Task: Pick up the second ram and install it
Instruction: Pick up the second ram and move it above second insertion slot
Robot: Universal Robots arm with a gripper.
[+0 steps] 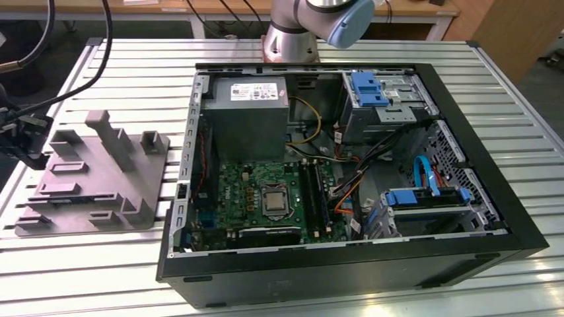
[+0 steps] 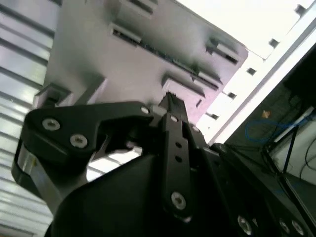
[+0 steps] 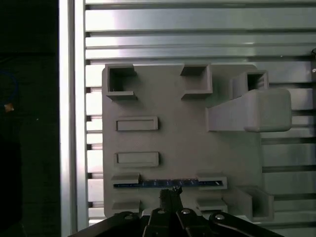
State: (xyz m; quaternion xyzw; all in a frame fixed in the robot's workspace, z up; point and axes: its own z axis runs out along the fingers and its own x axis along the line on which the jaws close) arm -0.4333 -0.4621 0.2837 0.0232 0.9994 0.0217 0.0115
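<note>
The second ram is a thin dark blue stick standing on edge in a slot of the grey fixture. In the second wrist view the second ram appears as a dark line between two grey holders. My gripper hovers just beside the stick's middle, its black fingers pressed together with nothing between them. In the exterior view the gripper hangs at the far left, over the left edge of the fixture.
An open black computer case lies to the exterior view's right of the fixture, with the green motherboard and its long black slots inside. Everything rests on a slatted aluminium table. Cables hang at the upper left.
</note>
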